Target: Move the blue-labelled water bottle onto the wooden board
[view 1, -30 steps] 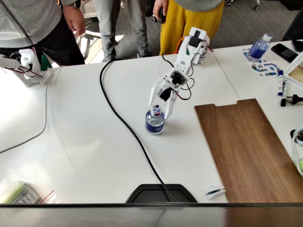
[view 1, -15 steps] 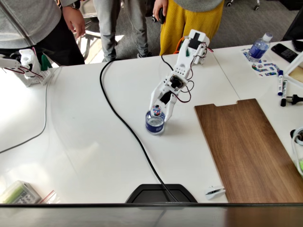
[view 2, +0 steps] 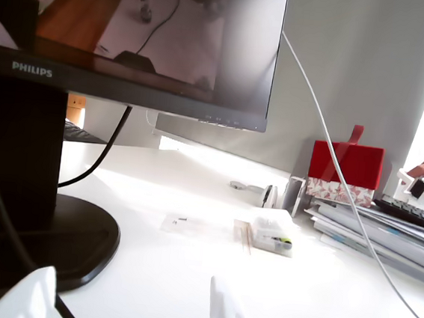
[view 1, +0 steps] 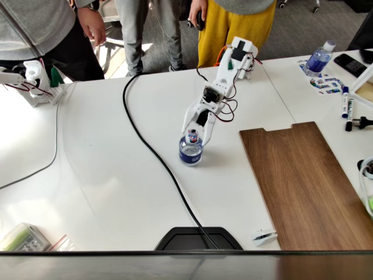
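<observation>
The blue-labelled water bottle (view 1: 191, 149) stands upright on the white table, left of the wooden board (view 1: 303, 181), with bare table between them. My gripper (view 1: 195, 137) comes down from behind and is open. One white finger is on each side of the bottle's cap and shoulders, and I cannot tell whether they touch it. In the wrist view two white fingertips (view 2: 30, 295) stand wide apart at the bottom edge with nothing between them. The board lies flat at the right, its notched short edge toward the back.
A black cable (view 1: 151, 151) runs across the table just left of the bottle to a monitor base (view 1: 198, 238) at the front edge. A taller bottle (view 1: 319, 58) and markers (view 1: 345, 105) sit at the back right. People stand behind the table.
The arm's wrist has shifted slightly up and left, and the fingers sit a little closer around the bottle's top. The bottle has not moved.
</observation>
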{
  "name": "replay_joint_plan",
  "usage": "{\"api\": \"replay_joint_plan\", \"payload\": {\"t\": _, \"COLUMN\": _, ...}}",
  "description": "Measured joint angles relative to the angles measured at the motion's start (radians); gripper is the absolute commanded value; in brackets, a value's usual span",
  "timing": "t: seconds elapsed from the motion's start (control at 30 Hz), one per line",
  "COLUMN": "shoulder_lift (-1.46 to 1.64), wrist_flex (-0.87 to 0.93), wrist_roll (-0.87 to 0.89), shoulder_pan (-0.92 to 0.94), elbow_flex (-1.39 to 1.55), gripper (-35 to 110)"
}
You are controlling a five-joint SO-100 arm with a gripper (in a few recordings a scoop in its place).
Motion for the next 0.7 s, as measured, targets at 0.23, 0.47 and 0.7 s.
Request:
{"api": "replay_joint_plan", "payload": {"t": 0.23, "shoulder_lift": -0.048, "wrist_flex": -0.005, "wrist_roll": -0.017, "shoulder_pan": 0.005, "elbow_flex": -0.008, "gripper": 27}}
{"api": "replay_joint_plan", "payload": {"t": 0.47, "shoulder_lift": -0.071, "wrist_flex": -0.017, "wrist_roll": -0.035, "shoulder_pan": 0.011, "elbow_flex": -0.006, "gripper": 27}}
{"api": "replay_joint_plan", "payload": {"t": 0.7, "shoulder_lift": -0.071, "wrist_flex": -0.017, "wrist_roll": -0.035, "shoulder_pan": 0.02, "elbow_flex": -0.006, "gripper": 25}}
